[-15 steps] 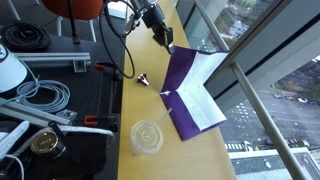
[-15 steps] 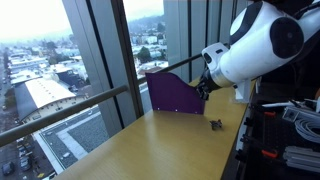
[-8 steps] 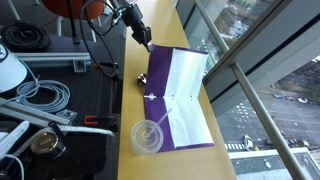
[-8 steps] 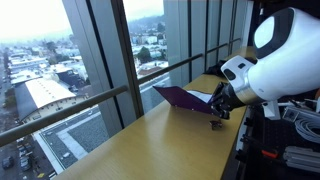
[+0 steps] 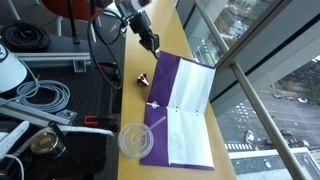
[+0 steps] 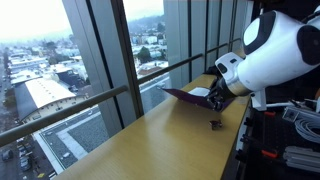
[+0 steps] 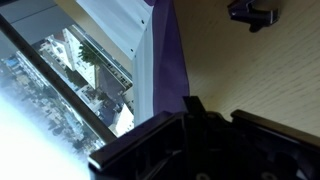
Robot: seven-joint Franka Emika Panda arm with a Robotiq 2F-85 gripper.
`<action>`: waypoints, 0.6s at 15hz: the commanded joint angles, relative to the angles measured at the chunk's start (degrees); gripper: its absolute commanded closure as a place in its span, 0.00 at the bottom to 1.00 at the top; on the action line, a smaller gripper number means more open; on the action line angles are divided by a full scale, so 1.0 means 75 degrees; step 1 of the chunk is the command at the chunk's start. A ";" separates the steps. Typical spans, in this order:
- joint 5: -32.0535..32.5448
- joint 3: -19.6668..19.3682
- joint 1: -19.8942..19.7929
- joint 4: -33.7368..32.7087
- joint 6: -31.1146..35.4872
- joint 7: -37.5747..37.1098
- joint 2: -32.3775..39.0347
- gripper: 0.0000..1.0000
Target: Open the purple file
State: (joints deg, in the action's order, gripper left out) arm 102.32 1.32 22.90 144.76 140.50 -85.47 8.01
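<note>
Purple file (image 5: pixel 185 110) lies open on the wooden table (image 5: pixel 130 105) by the window, its far half held up off it, white inside up. Tool (image 5: pixel 152 42) sits at its far left corner, pinching the cover. Clear lid (image 5: pixel 136 141) overlaps the near left corner. Black clip (image 5: pixel 142 79) lies just left.

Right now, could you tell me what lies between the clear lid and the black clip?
Only bare tabletop between lid and clip, in an exterior view.

File (image 5: pixel 185 112) partly on table (image 5: pixel 131 106); lid (image 5: pixel 135 141) touching its edge; clip (image 5: pixel 143 79) beside.
</note>
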 commanded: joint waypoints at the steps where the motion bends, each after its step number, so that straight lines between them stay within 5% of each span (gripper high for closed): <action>1: 0.0747 0.0573 -0.0949 -0.0688 0.0236 -0.0155 0.0322 1.00; 9: 0.1137 0.1319 -0.1426 -0.1415 0.0219 -0.0341 0.1137 1.00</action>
State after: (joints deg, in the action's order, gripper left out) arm 108.75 8.90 13.59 135.14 142.22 -86.10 13.98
